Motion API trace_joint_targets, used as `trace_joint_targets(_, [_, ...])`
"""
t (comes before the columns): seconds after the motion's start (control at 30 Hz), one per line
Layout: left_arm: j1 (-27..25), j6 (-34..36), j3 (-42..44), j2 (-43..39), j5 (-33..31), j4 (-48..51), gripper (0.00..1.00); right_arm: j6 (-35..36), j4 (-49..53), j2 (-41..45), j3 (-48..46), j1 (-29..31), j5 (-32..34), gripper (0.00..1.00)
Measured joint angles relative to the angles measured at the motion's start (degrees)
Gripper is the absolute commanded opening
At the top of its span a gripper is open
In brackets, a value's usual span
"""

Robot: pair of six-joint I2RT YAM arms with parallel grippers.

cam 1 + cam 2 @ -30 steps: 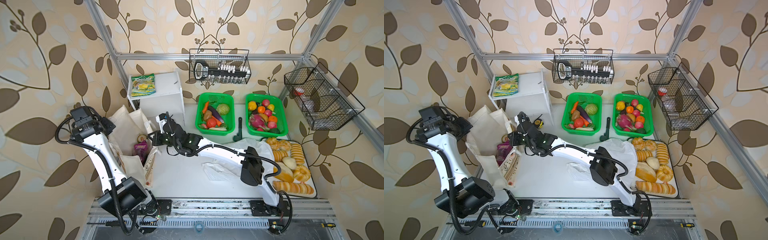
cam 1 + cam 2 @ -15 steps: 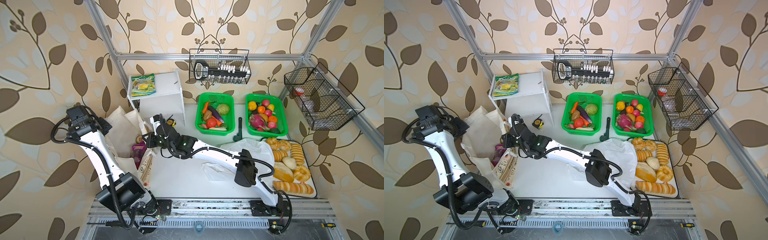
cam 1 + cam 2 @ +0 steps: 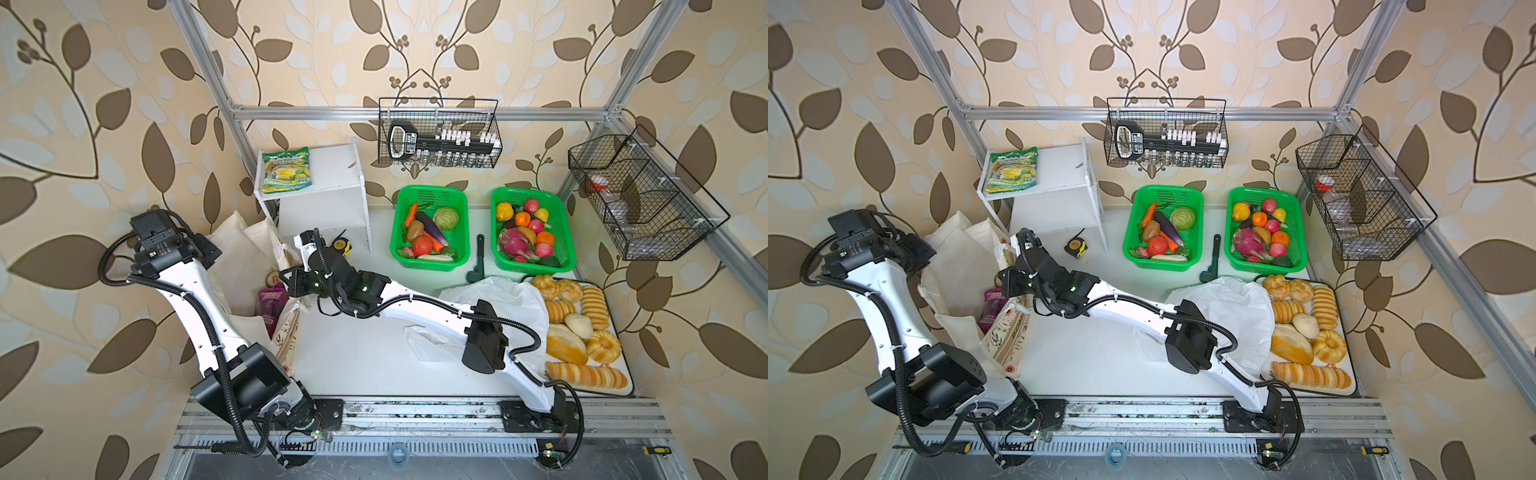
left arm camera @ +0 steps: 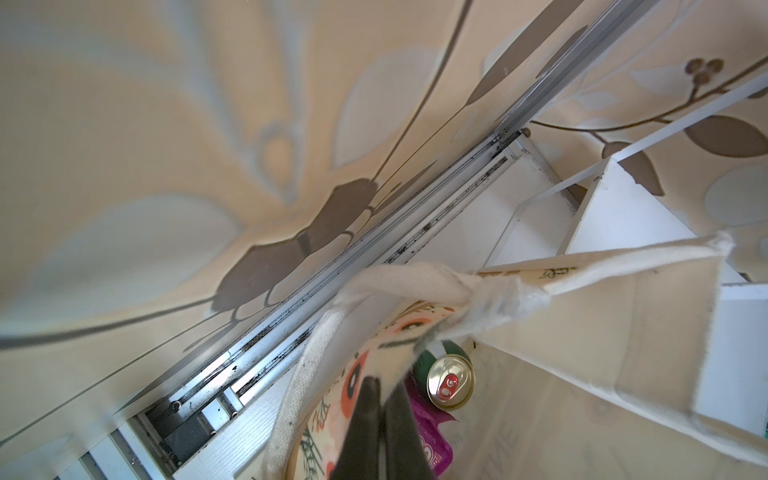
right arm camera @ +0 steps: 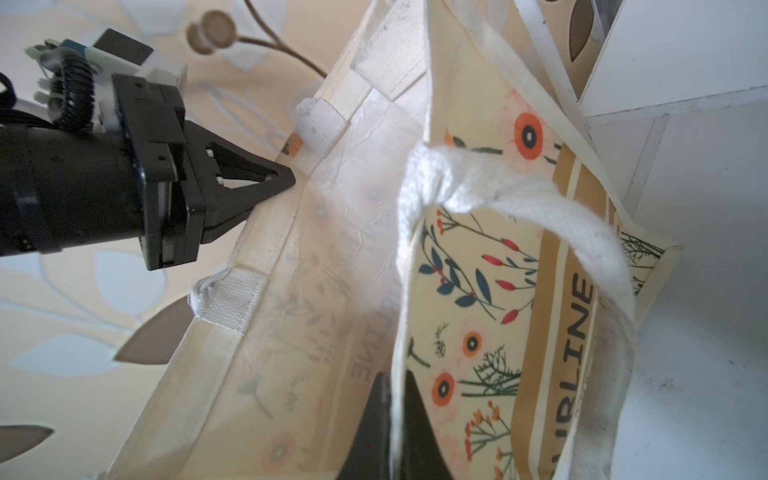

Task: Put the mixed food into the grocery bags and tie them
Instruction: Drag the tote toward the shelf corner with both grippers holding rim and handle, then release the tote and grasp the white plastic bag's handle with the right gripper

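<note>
canvas tote (image 3: 245,266) first, in both top views: where is it, and why so spread?

– it stands at the table's left edge, just beside the white shelf (image 3: 332,170). the left gripper (image 3: 214,253) is at its wall-side rim and the right gripper (image 3: 287,282) at its table-side rim, so the mouth gapes between them. my guess is that an open mouth lets food drop in.

anything inside?

– the purple pouch (image 3: 270,301) and the green drink can (image 3: 274,276). the cabbage (image 3: 446,218), potato (image 3: 415,230) and tomato (image 3: 422,245) sit in a green basket (image 3: 430,192). the white plastic bag (image 3: 511,303) lies slack under the right arm (nothing in it that i can make out).

left wrist view?

– the jaws are pressed together on a fold of the tote's printed cloth. the can (image 4: 451,382) stands below, right beside the pouch (image 4: 434,440). the handle (image 4: 478,297) has a lump like a knot.

right wrist view?

– the tote's rim runs between the right jaws, pinched thin. across the opening, the left gripper (image 5: 291,180) has its tips together at the far rim. opposite pinches hold soft cloth taut. let one go and i'd expect that wall to sag over the pouch.
</note>
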State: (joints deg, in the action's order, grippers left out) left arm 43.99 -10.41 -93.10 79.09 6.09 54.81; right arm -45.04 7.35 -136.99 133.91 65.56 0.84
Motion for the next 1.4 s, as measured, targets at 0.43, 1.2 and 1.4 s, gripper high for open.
trace_joint_targets(0.43, [0.37, -2.27, 0.61, -6.82, 8.83, -5.42, 0.76, 4.00, -2.78, 12.81, -13.09, -1.27, -0.44, 0.59])
trace_joint_targets(1.2, [-56.28, -24.04, 4.68, -14.75, 32.57, -24.17, 0.80, 4.70, -0.22, 67.21, -78.07, -23.71, 9.77, 0.62])
trace_joint_targets(1.4, [-77.44, -24.35, 13.25, -11.06, 23.67, -23.12, 0.77, 4.28, 11.74, 78.44, -91.08, -31.58, 10.97, 0.57])
